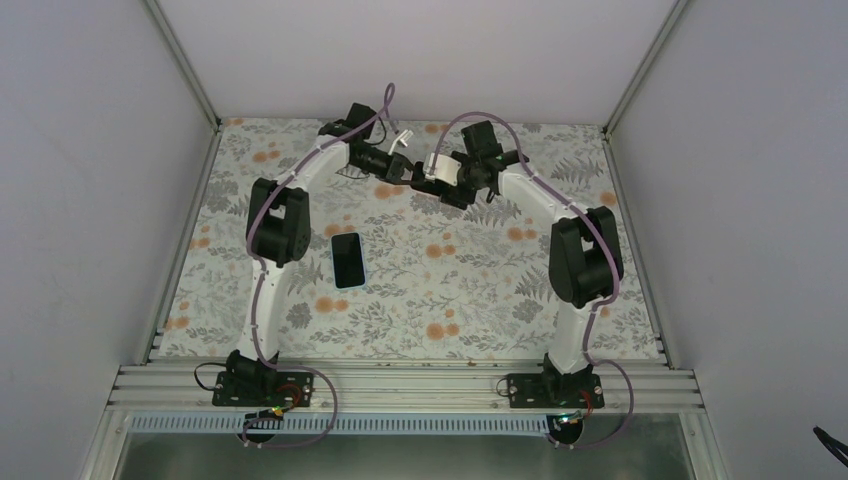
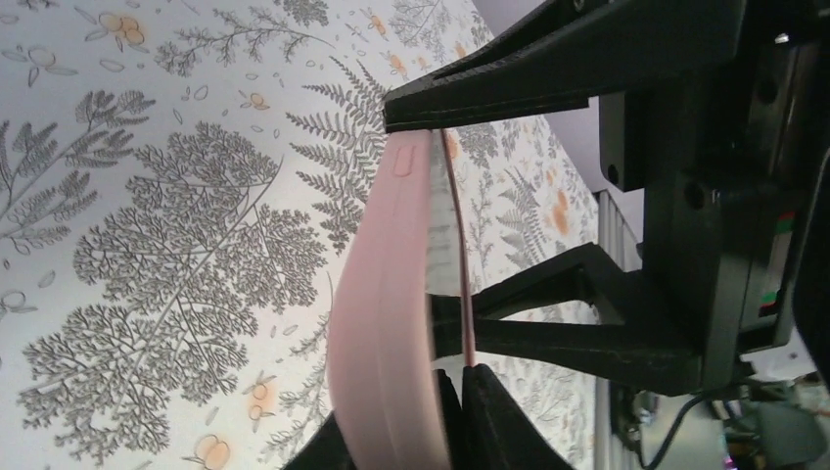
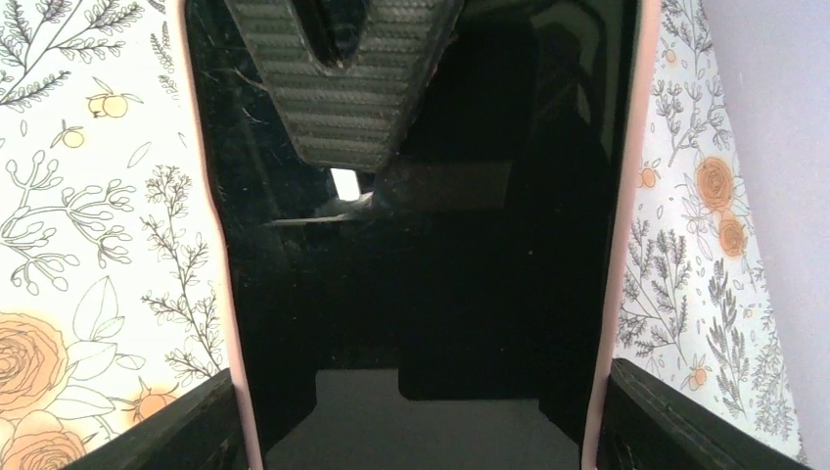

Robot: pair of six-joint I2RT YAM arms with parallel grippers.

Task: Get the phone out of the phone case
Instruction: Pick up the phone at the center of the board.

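White panel walls (image 1: 90, 150) close in the floral-printed tabletop (image 1: 450, 300) you are working over, and both grippers meet above its far middle. Between them you hold the pale pink rubbery phone case (image 2: 382, 313) off the surface. The black glossy phone (image 3: 421, 245) sits inside it, with pink rim showing down both long sides of the screen. Your right gripper (image 3: 421, 372) spans the width of the case with its jaws wide, and a black finger (image 3: 186, 431) presses against each pink edge, so it grips the case across its sides. Your left gripper (image 2: 416, 215) has its fingers close together at the other end. In the right wrist view a ribbed pad (image 3: 343, 98) lies on the glass. In the left wrist view the upper finger touches the end of the case and the lower one meets the thin front rim. There the case shows edge-on and bowed, its back curving away from the front rim with a pale gap between, and you cannot tell whether the phone is fully seated. On the table, just beside your left arm (image 1: 277, 222), a dark flat rectangular device with a light blue rim (image 1: 348, 258) lies well apart from both grippers.
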